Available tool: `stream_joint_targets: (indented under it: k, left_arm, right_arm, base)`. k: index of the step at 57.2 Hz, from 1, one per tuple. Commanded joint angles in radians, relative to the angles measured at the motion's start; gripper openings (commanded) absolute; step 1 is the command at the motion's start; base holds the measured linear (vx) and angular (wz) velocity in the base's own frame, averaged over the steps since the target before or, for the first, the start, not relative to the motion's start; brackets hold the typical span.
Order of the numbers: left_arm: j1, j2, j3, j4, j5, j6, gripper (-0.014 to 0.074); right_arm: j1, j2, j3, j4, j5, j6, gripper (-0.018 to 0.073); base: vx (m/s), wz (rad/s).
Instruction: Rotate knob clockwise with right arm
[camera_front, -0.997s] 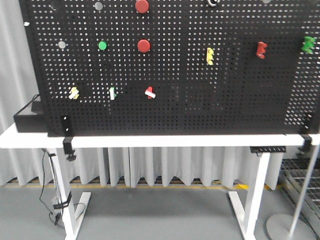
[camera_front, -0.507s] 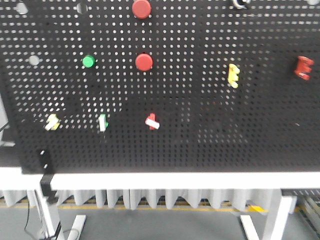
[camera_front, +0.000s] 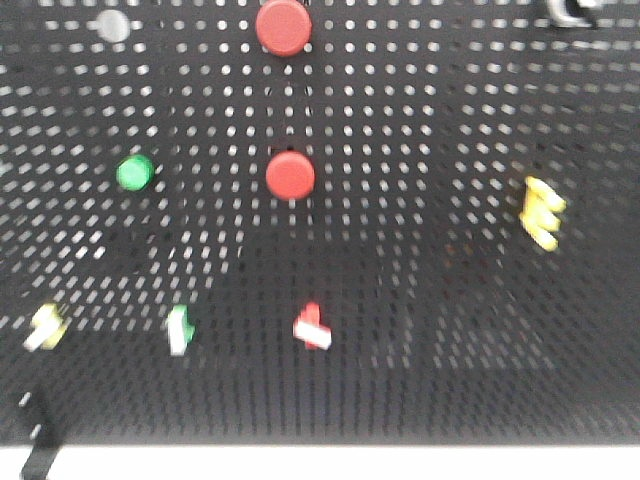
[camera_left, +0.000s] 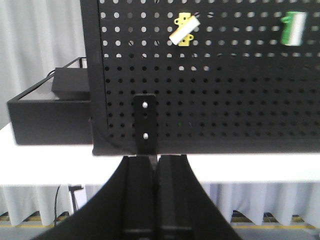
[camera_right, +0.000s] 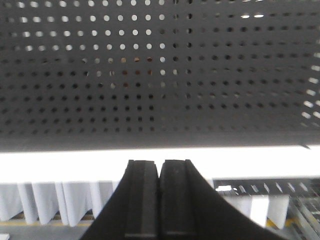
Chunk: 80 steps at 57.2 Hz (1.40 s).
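Right end effector (camera_right: 160, 166): fingers pressed together with nothing between them, so it is clenched on air. It is held low, level with the white edge of the desk (camera_right: 60, 162). It faces a bare lower stretch of the pegboard (camera_right: 150, 75) and is apart from it. No knob is seen in the right wrist view, so the reach toward a knob is judged not yet begun. The tucked, closed pose suits travel rather than grasping, and the jaws would have to be opened before a knob is taken.

Left end effector (camera_left: 156, 161): likewise clenched and empty, held below the board's bracket (camera_left: 145, 122). It is not called for by the task.

Knob: three small pointer knobs are set in the board's lower row in the front view: yellow knob (camera_front: 45, 327), green knob (camera_front: 180, 330) and red knob (camera_front: 313, 327). Each carries a white bar. Which one is meant cannot be told. The red knob's bar is seen tilted. All three are blurred, and finer detail is not readable.
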Motion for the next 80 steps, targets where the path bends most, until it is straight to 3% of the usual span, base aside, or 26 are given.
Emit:
stream_joint_targets:
  k: [1, 57, 67, 73, 80]
  left_arm:
    - [-0.006, -0.010, 0.011, -0.004, -0.086, -0.005, -0.0006]
    - [-0.006, -0.010, 0.011, -0.004, -0.086, -0.005, -0.0006]
    - [-0.006, -0.010, 0.011, -0.004, -0.086, -0.005, -0.0006]
    - [-0.006, -0.010, 0.011, -0.004, -0.086, -0.005, -0.0006]
    - [-0.006, -0.010, 0.011, -0.004, -0.086, -0.005, -0.0006]
  right_arm:
    - [-0.008, -0.010, 0.005, -0.010, -0.083, -0.008, -0.0004]
    - [-0.008, -0.010, 0.005, -0.010, -0.083, -0.008, -0.0004]
    - [-0.006, -0.010, -0.015, 0.010, -0.196, 0.001, -0.0004]
    - [-0.006, -0.009, -0.113, 0.024, -0.101, -0.001, -0.0004]
    - [-0.006, 0.032, -0.356, 0.021, 0.071, -0.050, -0.0004]
  base:
    - [0.32, 0.01]
    - [0.11, 0.00]
    - [0.00, 0.00]
    - [0.00, 0.00]
    - [0.00, 0.00]
